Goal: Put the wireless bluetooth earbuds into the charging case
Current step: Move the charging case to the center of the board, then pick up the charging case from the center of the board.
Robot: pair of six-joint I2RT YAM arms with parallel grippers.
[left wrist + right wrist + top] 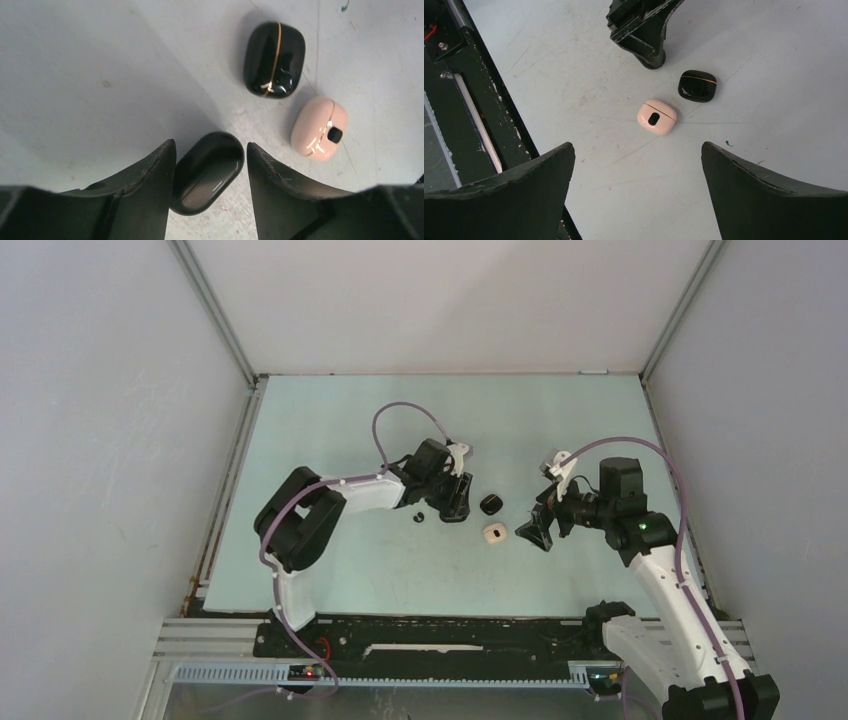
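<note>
Three pebble-shaped cases lie on the pale green surface, close together between the two arms. The glossy black pebble-shaped case with a thin gold seam line looks closed, so whatever it holds is hidden. Near it but apart, closer to the arm bases, is the pale pink pebble-shaped case with a gold seam line, which also looks closed. A small black oval piece shows on its top face. Whether that is a bud resting there, a button or a slot cannot be told.

The third, a matte black oval case, sits between the fingers of the left claw. Its upper face looks like a shallow hollow with a raised rim, but it is unclear whether this is an open shell or a closed lid, and nothing can be made out inside it. The fingers stand partly apart, close on either side of it. Whether they actually clamp it cannot be told, and one flank of the case is hidden behind a finger. From above, the claw covers this case altogether.

The right claw hangs above the surface with its fingers spread wide, holding nothing, and the pink case lies ahead of it.

The wireless bluetooth earbuds cannot be picked out with certainty. In the top view a small dark object lies on the surface just left of the left claw, too small to identify. A black frame rail runs along the surface's near edge.
</note>
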